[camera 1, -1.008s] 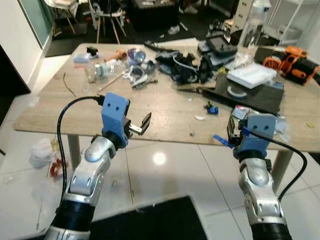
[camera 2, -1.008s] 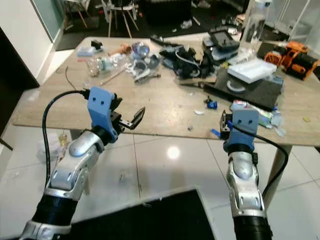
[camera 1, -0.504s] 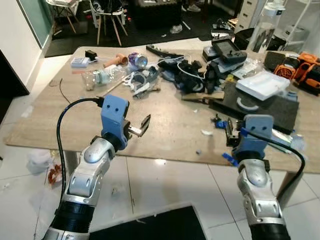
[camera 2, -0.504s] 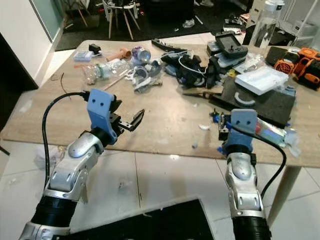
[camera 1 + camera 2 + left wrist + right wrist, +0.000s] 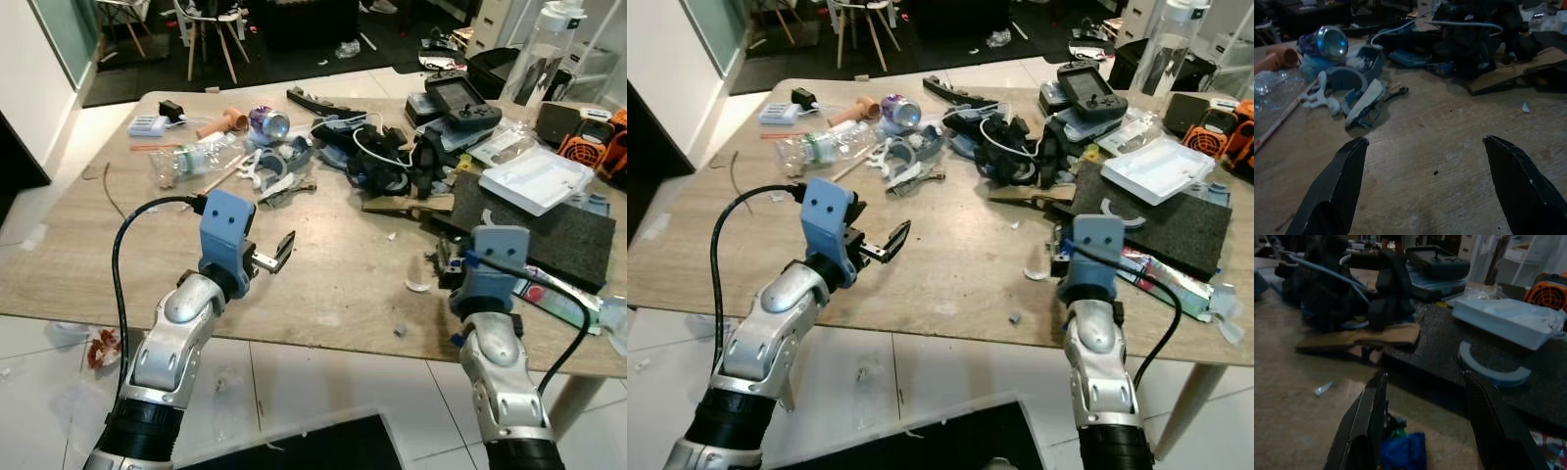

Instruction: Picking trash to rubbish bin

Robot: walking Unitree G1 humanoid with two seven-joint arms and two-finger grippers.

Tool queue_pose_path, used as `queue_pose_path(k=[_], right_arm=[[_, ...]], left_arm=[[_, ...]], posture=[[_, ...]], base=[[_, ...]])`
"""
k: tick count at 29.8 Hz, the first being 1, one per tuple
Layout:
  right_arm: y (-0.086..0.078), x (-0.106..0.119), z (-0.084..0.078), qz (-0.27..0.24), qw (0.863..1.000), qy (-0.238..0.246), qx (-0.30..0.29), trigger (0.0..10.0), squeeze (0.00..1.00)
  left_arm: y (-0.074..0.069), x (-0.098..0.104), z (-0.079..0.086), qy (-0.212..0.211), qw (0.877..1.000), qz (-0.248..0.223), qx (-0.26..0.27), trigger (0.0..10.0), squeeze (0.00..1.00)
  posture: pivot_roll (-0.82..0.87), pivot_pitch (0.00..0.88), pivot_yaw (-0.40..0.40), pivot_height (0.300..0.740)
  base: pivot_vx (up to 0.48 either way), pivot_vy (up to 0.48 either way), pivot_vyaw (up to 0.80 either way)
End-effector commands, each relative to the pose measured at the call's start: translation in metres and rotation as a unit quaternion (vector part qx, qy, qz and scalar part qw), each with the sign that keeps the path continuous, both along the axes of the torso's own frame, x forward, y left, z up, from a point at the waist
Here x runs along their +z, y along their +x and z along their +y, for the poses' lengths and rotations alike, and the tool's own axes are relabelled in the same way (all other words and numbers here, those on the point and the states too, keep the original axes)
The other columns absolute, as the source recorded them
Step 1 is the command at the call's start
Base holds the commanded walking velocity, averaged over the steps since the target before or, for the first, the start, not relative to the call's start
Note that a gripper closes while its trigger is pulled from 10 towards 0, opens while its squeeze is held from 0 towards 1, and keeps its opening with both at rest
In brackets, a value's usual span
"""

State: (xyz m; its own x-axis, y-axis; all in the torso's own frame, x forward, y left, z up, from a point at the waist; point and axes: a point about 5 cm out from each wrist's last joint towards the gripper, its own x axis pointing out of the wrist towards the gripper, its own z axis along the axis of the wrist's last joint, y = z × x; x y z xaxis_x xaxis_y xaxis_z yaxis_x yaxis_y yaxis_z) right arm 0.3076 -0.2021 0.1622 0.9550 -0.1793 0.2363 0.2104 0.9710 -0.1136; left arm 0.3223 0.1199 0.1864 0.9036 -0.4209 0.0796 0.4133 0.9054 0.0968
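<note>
In the head views, the trash lay scattered over a wooden counter (image 5: 323, 284): a crushed clear plastic bottle (image 5: 186, 160) and a purple can (image 5: 266, 123) at the far left, white scraps (image 5: 416, 286) and a small blue piece (image 5: 1058, 241) near the right tool (image 5: 453, 266). The left tool (image 5: 277, 253) hovered over the near-left part of the counter, its fingers spread wide above bare wood. The right tool stood at the near-right edge, just beside a dark foam mat (image 5: 549, 211) carrying a white tray (image 5: 534, 178). The counter's middle was open; its far half was crowded with black cables (image 5: 387, 162) and gear. White tiled floor (image 5: 323, 392) ran below the near edge.

The left wrist view showed both fingers (image 5: 1337, 188) set far apart, with the can (image 5: 1330, 43) beyond them.

The right wrist view showed that tool's fingers (image 5: 1364, 423) parted moderately over a blue piece (image 5: 1405, 450), empty.
</note>
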Motion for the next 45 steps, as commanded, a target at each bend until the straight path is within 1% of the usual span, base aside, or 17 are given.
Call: queue_pose_path(k=[1,10,25,27,33,35,39,45], right_arm=[[-0.0027,-0.0058,0.0018,0.01,1.0,0.002,-0.001,10.0,0.0],[-0.0036,-0.0077,0.0006,0.013,1.0,0.004,-0.004,10.0,0.0],[-0.0043,-0.0098,0.0024,0.015,1.0,0.007,-0.004,10.0,0.0],[-0.0044,-0.0103,0.0026,0.016,1.0,0.007,-0.003,10.0,0.0],[-0.0047,-0.0108,0.003,0.017,1.0,0.007,-0.004,10.0,0.0],[-0.0049,-0.0109,0.0032,0.017,1.0,0.007,-0.004,10.0,0.0],[-0.005,-0.0109,0.0032,0.017,1.0,0.007,-0.005,10.0,0.0],[-0.0057,-0.0112,0.0018,0.018,1.0,0.007,-0.006,10.0,0.0]], left_arm=[[-0.0005,-0.0018,0.005,0.01,1.0,0.003,0.006,10.0,0.0],[0.0008,-0.0007,0.003,0.016,1.0,0.002,0.002,10.0,0.0],[0.0005,-0.0021,0.0027,0.023,1.0,0.005,-0.004,10.0,0.0],[0.0004,-0.0034,0.0028,-0.003,1.0,0.019,-0.004,10.0,0.0],[0.0009,-0.0029,0.0048,0.015,1.0,0.011,-0.001,10.0,0.0],[0.001,-0.0038,0.0052,0.007,1.0,0.021,-0.003,10.0,0.0],[0.0014,-0.0039,0.0056,0.011,1.0,0.02,-0.003,10.0,0.0],[0.0018,-0.0041,0.0055,0.015,1.0,0.018,0.001,10.0,0.0]], posture=[[-0.02,0.145,0.061,0.74],[-0.02,0.143,0.066,0.74],[-0.01,0.134,0.069,0.74],[-0.01,0.133,0.07,0.74],[-0.01,0.132,0.07,0.74],[-0.01,0.133,0.071,0.74],[-0.01,0.137,0.072,0.74],[-0.01,0.14,0.071,0.74]], base=[[0.0,0.0,0.0],[0.0,0.0,0.0],[0.0,-0.346,0.0],[0.0,0.0,0.0],[0.0,0.0,0.0],[0.0,0.48,0.0],[0.0,0.48,0.0],[0.0,0.0,0.0]])
